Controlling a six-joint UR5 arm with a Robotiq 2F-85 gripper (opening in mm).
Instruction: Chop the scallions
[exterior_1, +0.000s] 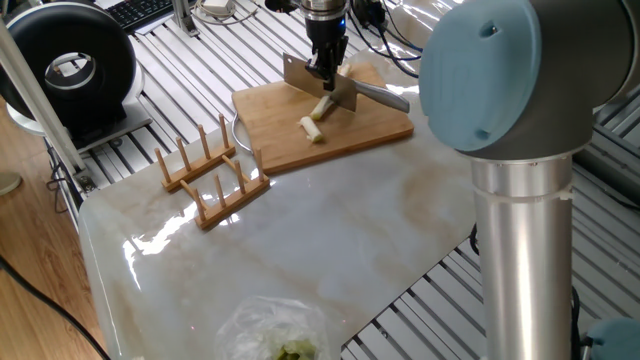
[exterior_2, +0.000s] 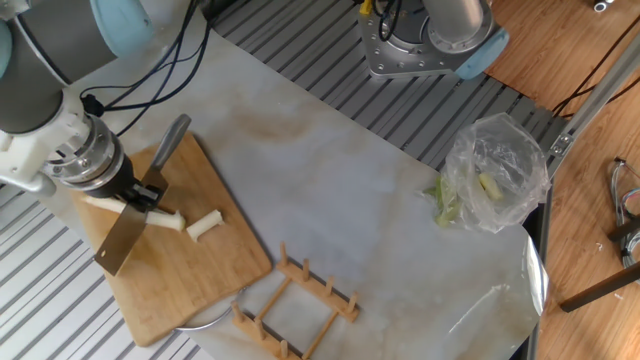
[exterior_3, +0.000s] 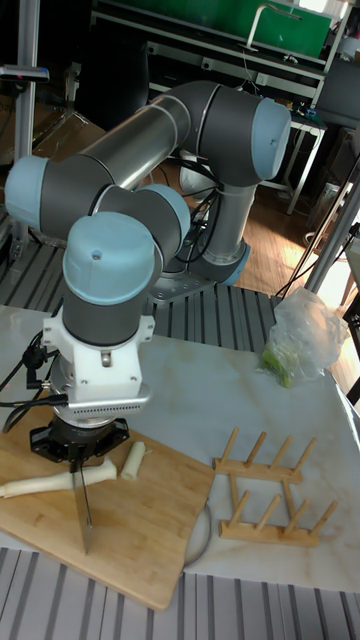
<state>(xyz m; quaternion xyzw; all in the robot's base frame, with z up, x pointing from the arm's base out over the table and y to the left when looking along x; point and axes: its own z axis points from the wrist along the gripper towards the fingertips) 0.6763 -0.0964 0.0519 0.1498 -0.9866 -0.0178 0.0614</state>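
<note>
Cleaver (exterior_2: 128, 232) upright in the gripper (exterior_2: 138, 192), fingers clenched on the blade's spine, edge pointing down at the bamboo cutting board (exterior_2: 175, 275). Under that blade lie the scallions (exterior_3: 40, 485), one long pale stalk running across the board; in the tall view its long part stretches out to the left of the blade. A short cut piece (exterior_2: 204, 225) lies just beside it, apart from the blade. From one fixed view the knife's handle (exterior_1: 380, 95) sticks out toward the arm's grey column, with the cut stub (exterior_1: 312, 128) lying nearer the camera than the blade. The board overlaps a round metal rim (exterior_3: 203, 528) at its edge. A wooden peg rack (exterior_2: 292, 297) stands near the board on the marble tabletop (exterior_2: 360, 190). Well apart from all that, at the table's far corner, a clear plastic bag (exterior_2: 496, 170) with green bits spilling beside it. As for writing or brand marks, nothing legible in any view; the black round device (exterior_1: 72, 70) by the table carries a white emblem too small to read.
</note>
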